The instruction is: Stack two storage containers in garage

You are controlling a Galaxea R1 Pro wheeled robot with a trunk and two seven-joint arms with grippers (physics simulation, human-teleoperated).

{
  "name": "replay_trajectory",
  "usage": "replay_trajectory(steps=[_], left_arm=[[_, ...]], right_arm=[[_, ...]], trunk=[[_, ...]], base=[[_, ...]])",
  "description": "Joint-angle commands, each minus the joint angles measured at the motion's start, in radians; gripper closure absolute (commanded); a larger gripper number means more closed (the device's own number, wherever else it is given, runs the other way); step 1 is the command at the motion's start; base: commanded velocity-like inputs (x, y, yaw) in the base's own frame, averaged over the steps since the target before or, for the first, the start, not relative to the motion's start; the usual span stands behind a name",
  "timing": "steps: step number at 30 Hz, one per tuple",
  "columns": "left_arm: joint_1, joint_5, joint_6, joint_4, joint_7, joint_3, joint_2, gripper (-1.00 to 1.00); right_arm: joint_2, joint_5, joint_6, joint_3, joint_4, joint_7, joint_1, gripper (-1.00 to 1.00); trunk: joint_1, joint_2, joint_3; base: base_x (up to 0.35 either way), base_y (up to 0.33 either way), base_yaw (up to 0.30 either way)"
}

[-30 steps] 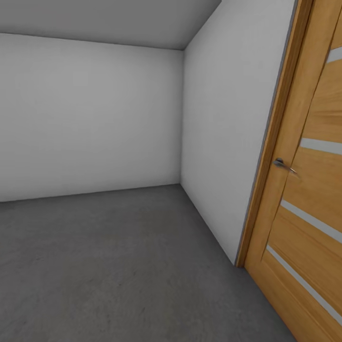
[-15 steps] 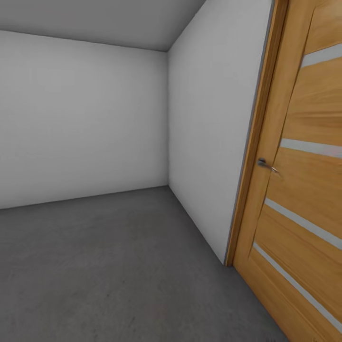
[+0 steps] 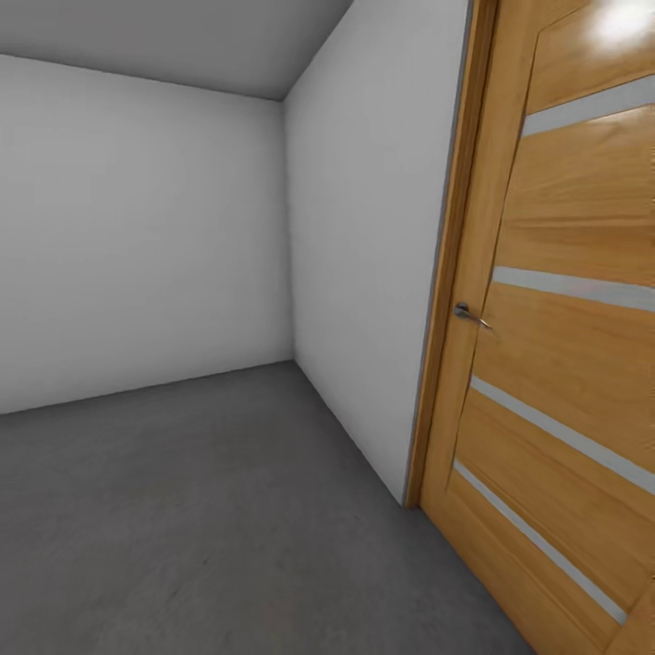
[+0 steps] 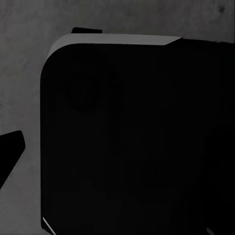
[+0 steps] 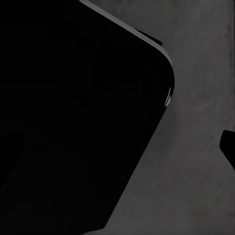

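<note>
Garage floor [image 3: 209, 509]: I'm in transit beside wooden door [image 3: 564, 364].
Pincers: grip state unreadable.
Next: find containers.

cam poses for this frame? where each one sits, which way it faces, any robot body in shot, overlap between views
Head: on the robot's head, facing a room corner; pale wall, wooden door with handle at right, concrete floor.
Left wrist: near the left gripper, facing down at the floor; a dark robot body part fills most.
Right wrist: same, dark robot part.
Shared: the grey floor in all three.
</note>
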Motion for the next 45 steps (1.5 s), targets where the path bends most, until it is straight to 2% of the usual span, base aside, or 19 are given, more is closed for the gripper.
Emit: replay_trajectory(steps=[1, 21, 29, 45], left_arm=[[0.0, 0.008, -0.003, 0.0, 0.0, 0.0, 0.0, -1.0], [0.0, 0.008, -0.003, 0.0, 0.0, 0.0, 0.0, -1.0], [0.0, 0.008, -0.003, 0.0, 0.0, 0.0, 0.0, -1.0], [0.0, 0.007, -0.003, 0.0, -0.001, 0.0, 0.0, -1.0]], right_arm=[[0.0, -0.006, -0.004, 0.007, 0.001, 0.0, 0.0, -1.0], [0.0, -0.007, -0.004, 0.007, 0.001, 0.0, 0.0, -1.0], [0.0, -0.007, -0.004, 0.007, 0.001, 0.0, 0.0, -1.0], [0.0, -0.008, -0.004, 0.007, 0.001, 0.0, 0.0, -1.0]], trunk=[[0.001, 0.0, 0.0], [0.001, 0.0, 0.01], [0.001, 0.0, 0.014], [0.001, 0.0, 0.02]], base=[[0.287, 0.0, -0.229], [0.309, 0.0, -0.233], [0.08, 0.006, -0.237], [0.215, 0.19, -0.237]])
